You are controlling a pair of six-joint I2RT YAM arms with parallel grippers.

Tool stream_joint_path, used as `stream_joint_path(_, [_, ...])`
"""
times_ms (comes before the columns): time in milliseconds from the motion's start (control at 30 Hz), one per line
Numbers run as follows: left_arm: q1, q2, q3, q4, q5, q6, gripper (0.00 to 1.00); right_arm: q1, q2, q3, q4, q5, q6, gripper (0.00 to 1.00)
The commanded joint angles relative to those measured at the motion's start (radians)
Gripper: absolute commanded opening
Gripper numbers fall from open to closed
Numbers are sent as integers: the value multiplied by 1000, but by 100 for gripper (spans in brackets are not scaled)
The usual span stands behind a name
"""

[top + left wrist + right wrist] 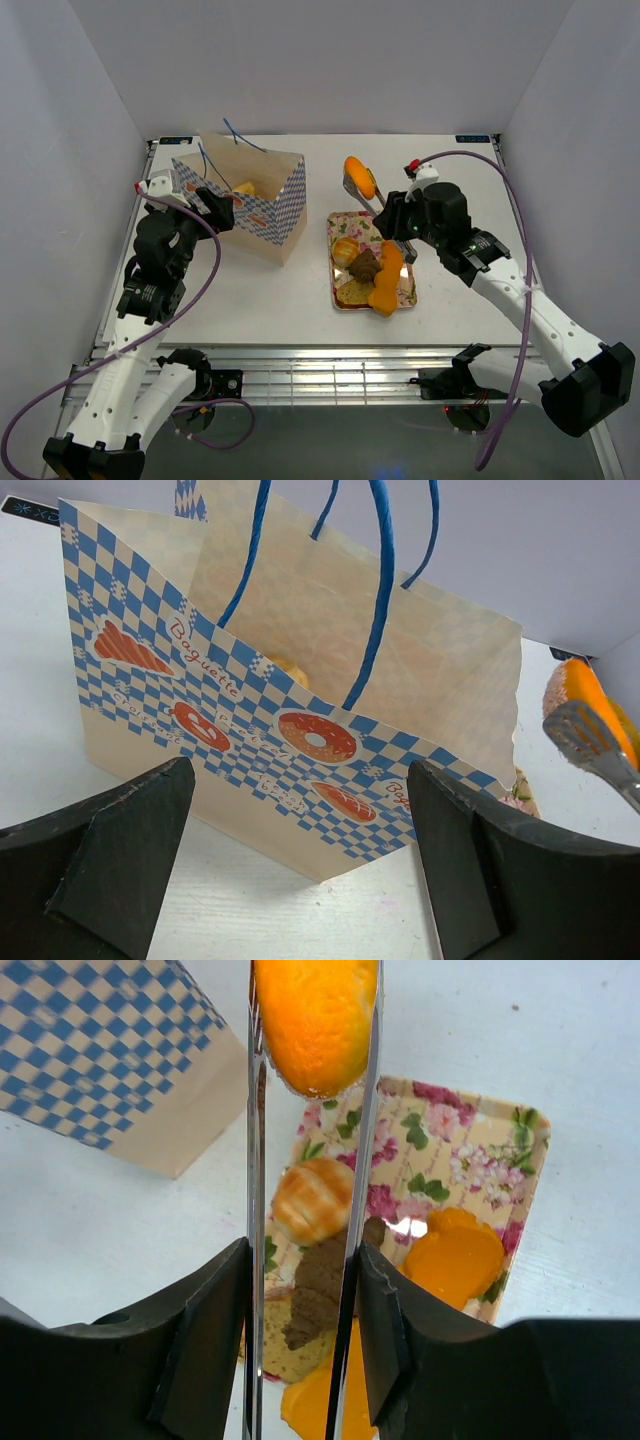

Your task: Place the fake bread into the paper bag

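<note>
My right gripper (303, 1300) is shut on a pair of metal tongs (256, 1160), and the tongs pinch an orange fake bread piece (315, 1020) in the air above the far end of the floral tray (480, 1150). On the tray lie a golden roll (312, 1200), a brown bun (320, 1285), a toast slice (275, 1345) and orange pieces (455, 1255). The paper bag (262, 200) stands open to the tray's left, with one golden piece (244, 188) inside. My left gripper (300, 860) is open just in front of the bag's checkered side (300, 740), touching nothing.
The bag's blue string handles (380, 590) stick up over its mouth. White walls close in the table at the back and both sides. The tray (408, 295) lies between the bag and my right arm (500, 275).
</note>
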Motion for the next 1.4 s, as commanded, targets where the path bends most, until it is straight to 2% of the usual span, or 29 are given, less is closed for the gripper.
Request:
stream_joint_path(0, [-4,-15,-6,3,14,8,98,-4,-33,80,24,-70,-18,49])
stream_joint_path(100, [-6,-15,-6,4,30,17,98,-4,-43,99,44,-95,-26,49])
stream_joint_path(167, [-6,-15,-6,7,35,22,91,-6,-40,114,48,-121,-29,49])
stream_joint_path(200, [-6,-18,-8,9,37,22,91,-4,-37,126,53,-133,-33,49])
stream_joint_path(300, [-6,-12,-11,7,23,14,98,-4,-47,130,100,-196,-39,50])
stream_joint_path(533, [-6,-5,-8,0,-11,-3,98,10,-8,209,159,-326,-50,50])
stream_joint_path(833, [-13,-7,-5,10,-31,-18,98,59,68,287,195,-404,-65,50])
stream_joint_path(1067, [-21,-24,-9,26,-51,-30,98,141,185,396,166,-380,-122,52])
stream_joint_path(1233, [-26,22,-12,14,-43,9,98,155,259,455,156,-383,-133,52])
stream_joint_path(1367, [-27,56,-3,-13,-55,11,98,161,292,479,151,-392,-136,57])
